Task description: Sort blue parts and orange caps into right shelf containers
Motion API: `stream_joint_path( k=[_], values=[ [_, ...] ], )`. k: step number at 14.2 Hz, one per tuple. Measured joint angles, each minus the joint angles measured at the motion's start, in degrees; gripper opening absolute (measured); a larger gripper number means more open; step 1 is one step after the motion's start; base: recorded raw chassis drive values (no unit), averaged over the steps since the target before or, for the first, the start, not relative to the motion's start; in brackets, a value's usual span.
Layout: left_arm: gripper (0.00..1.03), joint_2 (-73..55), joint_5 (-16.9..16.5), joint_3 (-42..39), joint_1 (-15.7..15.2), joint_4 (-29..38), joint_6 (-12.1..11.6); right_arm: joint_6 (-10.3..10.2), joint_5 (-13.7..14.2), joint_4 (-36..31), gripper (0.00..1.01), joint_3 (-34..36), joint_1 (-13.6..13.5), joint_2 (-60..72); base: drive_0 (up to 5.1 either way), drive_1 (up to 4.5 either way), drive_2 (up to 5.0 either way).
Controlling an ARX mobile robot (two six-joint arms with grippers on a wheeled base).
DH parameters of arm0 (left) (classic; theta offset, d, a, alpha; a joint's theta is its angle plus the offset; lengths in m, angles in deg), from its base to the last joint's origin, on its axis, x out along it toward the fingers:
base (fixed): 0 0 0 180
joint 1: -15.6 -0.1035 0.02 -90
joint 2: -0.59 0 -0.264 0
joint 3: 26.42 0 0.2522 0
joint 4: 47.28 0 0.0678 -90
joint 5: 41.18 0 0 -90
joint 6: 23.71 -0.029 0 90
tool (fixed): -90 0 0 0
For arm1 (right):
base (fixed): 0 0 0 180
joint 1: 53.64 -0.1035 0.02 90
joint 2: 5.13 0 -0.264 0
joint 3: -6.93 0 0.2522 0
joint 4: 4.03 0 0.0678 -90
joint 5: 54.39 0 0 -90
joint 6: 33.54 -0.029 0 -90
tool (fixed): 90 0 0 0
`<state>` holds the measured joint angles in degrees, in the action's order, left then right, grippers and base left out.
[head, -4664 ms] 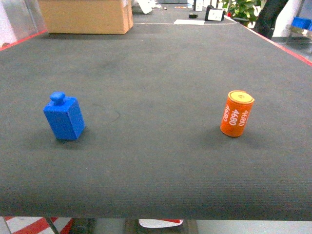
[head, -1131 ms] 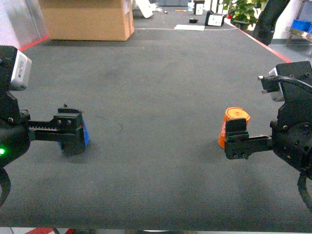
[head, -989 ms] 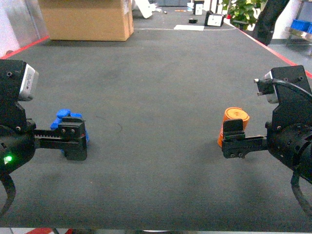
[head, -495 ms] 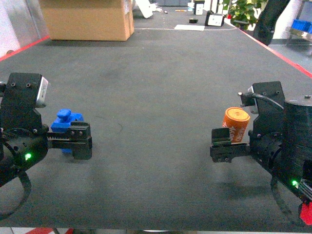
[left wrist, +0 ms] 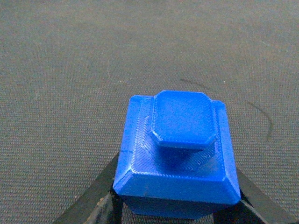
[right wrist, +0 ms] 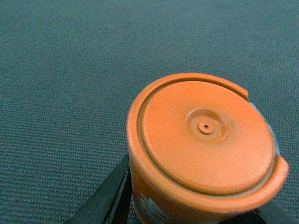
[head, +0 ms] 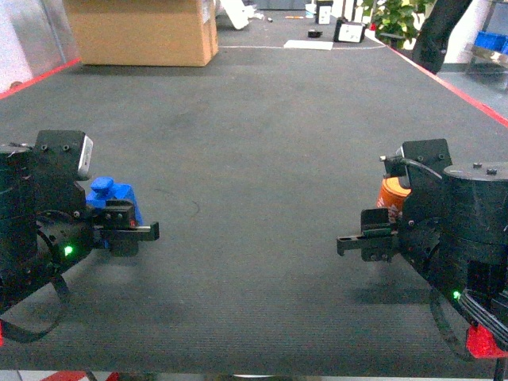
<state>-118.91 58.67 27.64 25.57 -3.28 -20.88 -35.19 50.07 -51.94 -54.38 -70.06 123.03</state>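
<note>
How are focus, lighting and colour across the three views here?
Head view: evenly lit, soft shadows under both arms, background slightly soft. Left wrist view: blue part sharp, print layers visible, mat grain clear. Right wrist view: orange cap fairly sharp on top, its near lower edge softer; the mat looks bluish there, a cooler cast.

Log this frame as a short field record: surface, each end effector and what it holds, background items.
surface: dark mat
left end effector: shut on blue part
right end effector: shut on orange cap
lifted off mat: neither
background: cardboard box
shelf containers: in view
</note>
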Motion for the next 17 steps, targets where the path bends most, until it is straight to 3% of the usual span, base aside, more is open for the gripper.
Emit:
stream_joint_path(
  k=[3, 6, 7, 10, 12, 14, 15, 17],
  values=[
    [0.44, 3.23, 0.96, -3.65, 0.0, 3.69, 0.13, -0.02, -0.46, -3.21, 0.44, 3.74, 0.74, -3.08, 0.0, 0.0, 0.0],
    [0.44, 14.53, 4.61, -11.13, 0.13, 9.09, -0.5, -0.02, -0.11, -8.63, 0.44, 11.54, 3.37, -13.38, 0.0, 0.0, 0.0],
    [0.44, 20.41, 6.51, -15.02, 1.01, 9.64, -1.75, 0.37, 0.17, -10.27, 0.44, 14.8, 3.93, -18.03, 0.0, 0.0, 0.0],
    [0.44, 39.8, 11.87, -22.99, 3.91, 3.63, -4.2, 3.06, 0.17, -8.74, 0.44, 25.99, 3.69, -37.11, 0.0, 0.0, 0.0],
    [0.44, 68.04, 18.91, -25.77, 7.78, -11.06, -8.28, 2.69, 0.5, 7.98, 0.44, 35.43, 8.39, -69.37, 0.0, 0.0, 0.0],
    [0.44, 82.29, 23.56, -27.08, 11.82, -19.74, -9.62, 2.69, -0.09, 23.37, 0.44, 36.28, 10.23, -91.76, 0.0, 0.0, 0.0],
    [0.44, 87.67, 26.67, -27.43, 15.37, -23.21, -10.78, 2.78, -0.09, 30.77, 0.44, 36.26, 9.68, -101.88, 0.0, 0.0, 0.0],
    [0.43, 89.42, 26.18, -27.56, 16.98, -24.41, -11.54, 2.99, 0.72, 35.98, 0.44, 36.22, 6.29, -109.18, 0.0, 0.0, 0.0]
  ],
)
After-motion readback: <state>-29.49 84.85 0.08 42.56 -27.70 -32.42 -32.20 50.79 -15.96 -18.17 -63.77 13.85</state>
